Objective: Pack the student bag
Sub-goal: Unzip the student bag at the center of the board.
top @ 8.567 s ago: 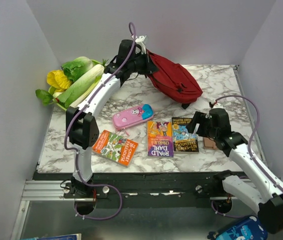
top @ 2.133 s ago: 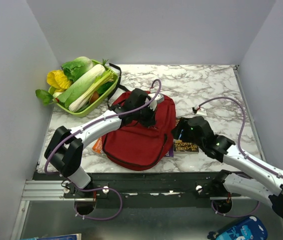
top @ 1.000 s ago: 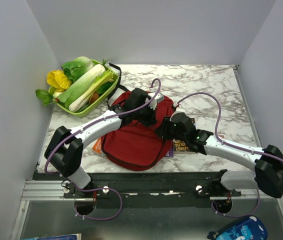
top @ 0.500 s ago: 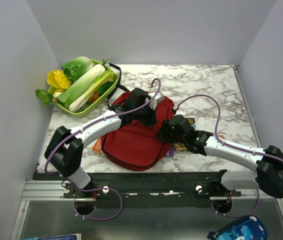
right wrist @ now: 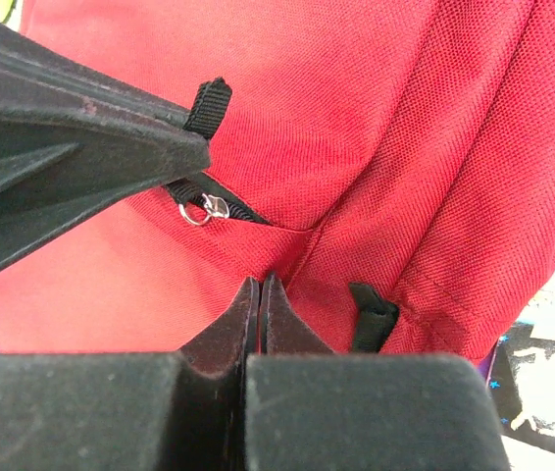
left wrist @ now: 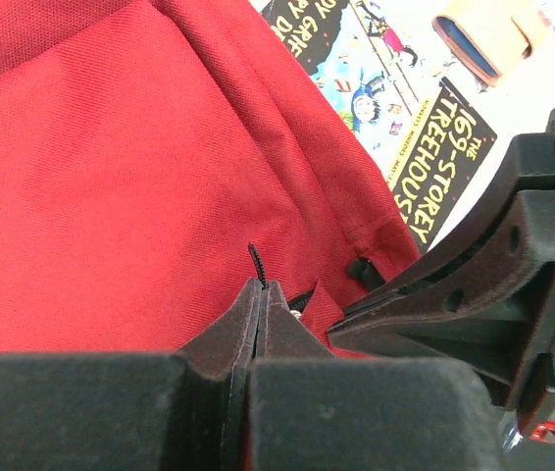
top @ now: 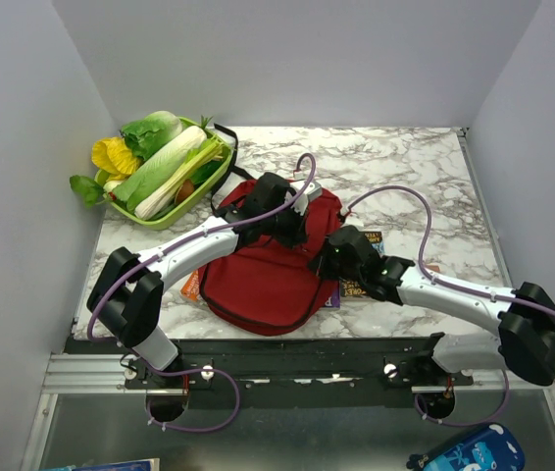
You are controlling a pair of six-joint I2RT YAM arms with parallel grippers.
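The dark-red student bag (top: 258, 277) lies flat at the table's near middle. In the left wrist view my left gripper (left wrist: 260, 287) is shut on a black zipper pull cord (left wrist: 255, 263) on the bag (left wrist: 111, 186). In the top view the left gripper (top: 300, 232) sits at the bag's upper right edge. My right gripper (top: 319, 261) is just right of it, shut. In the right wrist view its tips (right wrist: 260, 283) press on a fold of the red cloth (right wrist: 376, 118) below the zipper ring (right wrist: 199, 210). I cannot tell whether cloth is pinched between them.
Books (top: 361, 285) lie half under the bag's right side, and an orange book (top: 191, 287) peeks out on its left. A green basket (top: 217, 180) of vegetables stands at the back left. A small tan object (left wrist: 483, 34) lies right of the books.
My right gripper has closed at the bag's right edge, having crept slightly left onto the cloth. The left arm and the bag have moved toward the table's near side.
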